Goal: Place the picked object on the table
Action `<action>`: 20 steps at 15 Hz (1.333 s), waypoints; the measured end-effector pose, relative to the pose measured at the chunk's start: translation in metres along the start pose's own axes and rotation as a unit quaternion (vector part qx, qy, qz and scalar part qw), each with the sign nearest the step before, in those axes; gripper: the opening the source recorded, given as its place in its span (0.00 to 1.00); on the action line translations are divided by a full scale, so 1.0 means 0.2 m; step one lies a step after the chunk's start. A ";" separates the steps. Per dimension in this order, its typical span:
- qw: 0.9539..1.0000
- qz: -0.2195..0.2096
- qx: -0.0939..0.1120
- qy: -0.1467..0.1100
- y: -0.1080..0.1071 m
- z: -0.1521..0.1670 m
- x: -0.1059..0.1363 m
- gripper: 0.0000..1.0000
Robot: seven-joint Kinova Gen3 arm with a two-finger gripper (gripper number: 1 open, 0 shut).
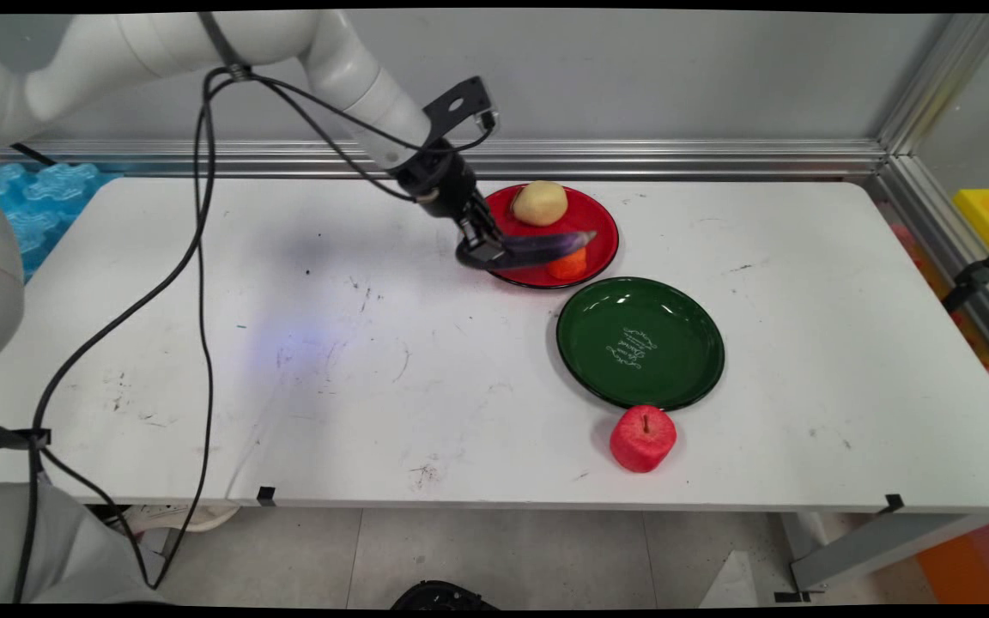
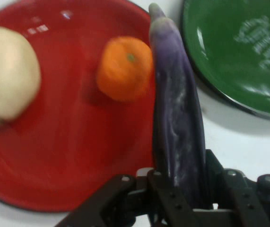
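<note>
two plates, one red plate (image 1: 599, 225) and one green plate (image 1: 640, 342); one eggplant (image 2: 176, 109), one orange (image 2: 124, 68), one potato (image 1: 539, 203), one apple (image 1: 642, 439). the gripper (image 1: 484, 252) is clamped on the eggplant's end, holding it over the red plate's near rim. the hand view shows the eggplant beside the orange; only the main view shows the apple, below the green plate.

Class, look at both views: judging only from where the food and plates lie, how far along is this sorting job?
Looks partly done: potato and orange lie on the red plate. In hand: the gripper is shut on the purple eggplant, held over the red plate's edge. Left: the green plate holds nothing, and the red apple sits on the table beside it.
</note>
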 end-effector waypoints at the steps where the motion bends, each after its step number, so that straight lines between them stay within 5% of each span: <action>1: 1.000 -0.002 -0.003 -0.006 0.03 -0.02 -0.02 0.00; 12: 0.998 -0.011 -0.019 -0.060 0.20 -0.14 -0.25 0.00; 20: 0.999 -0.009 -0.004 -0.053 0.19 -0.06 -0.33 0.00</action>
